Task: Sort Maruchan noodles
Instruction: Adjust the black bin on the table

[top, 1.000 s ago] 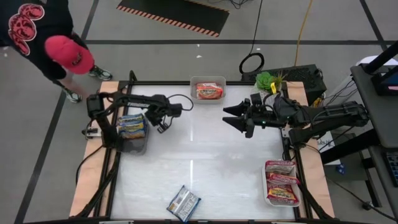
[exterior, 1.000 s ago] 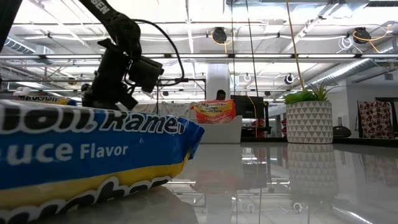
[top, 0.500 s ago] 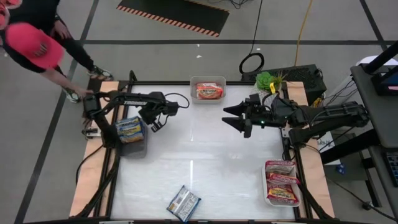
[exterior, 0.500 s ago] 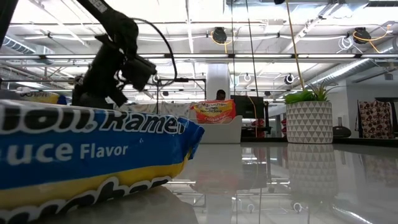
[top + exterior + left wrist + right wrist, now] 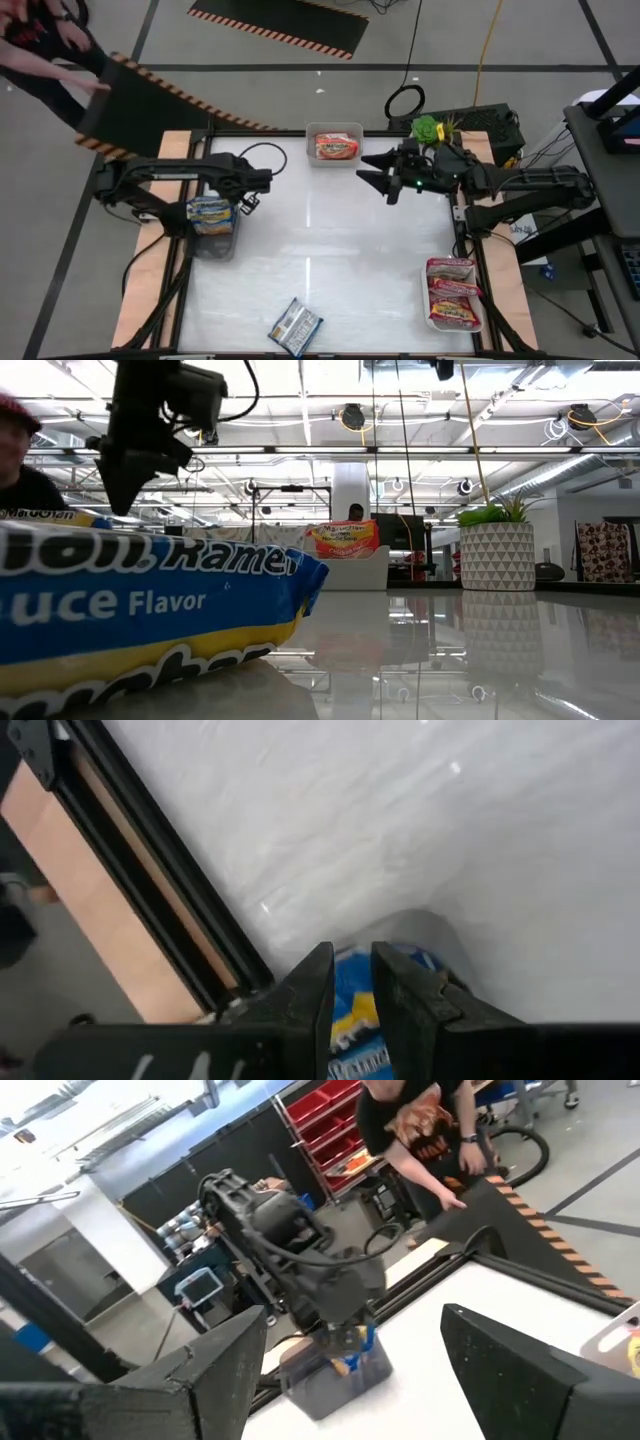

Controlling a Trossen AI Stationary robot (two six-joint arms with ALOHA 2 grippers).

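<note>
Blue-and-yellow Maruchan packets (image 5: 210, 210) lie in a grey tray (image 5: 215, 243) at the table's left. My left gripper (image 5: 245, 199) hangs above that tray's right rim, pointing steeply down. Its fingers (image 5: 318, 985) stand a narrow gap apart with nothing between them. My right gripper (image 5: 372, 180) hovers high over the far middle, level and wide open, holding nothing. One blue packet (image 5: 295, 327) lies flat at the near edge. An orange packet (image 5: 336, 147) sits in a white tray (image 5: 334, 131) at the far edge. Maroon packets (image 5: 452, 292) fill a tray at the near right.
A person at the far left holds a black board with an orange-striped edge (image 5: 160, 105) over the table's far left corner. A potted plant (image 5: 430, 128) stands at the far right. The white tabletop's middle (image 5: 320, 240) is bare.
My left gripper has risen from just over the grey tray and rolled a little, with its finger gap unchanged. My right gripper has drifted slightly toward the far edge. The person has brought the striped board in over the far left corner.
</note>
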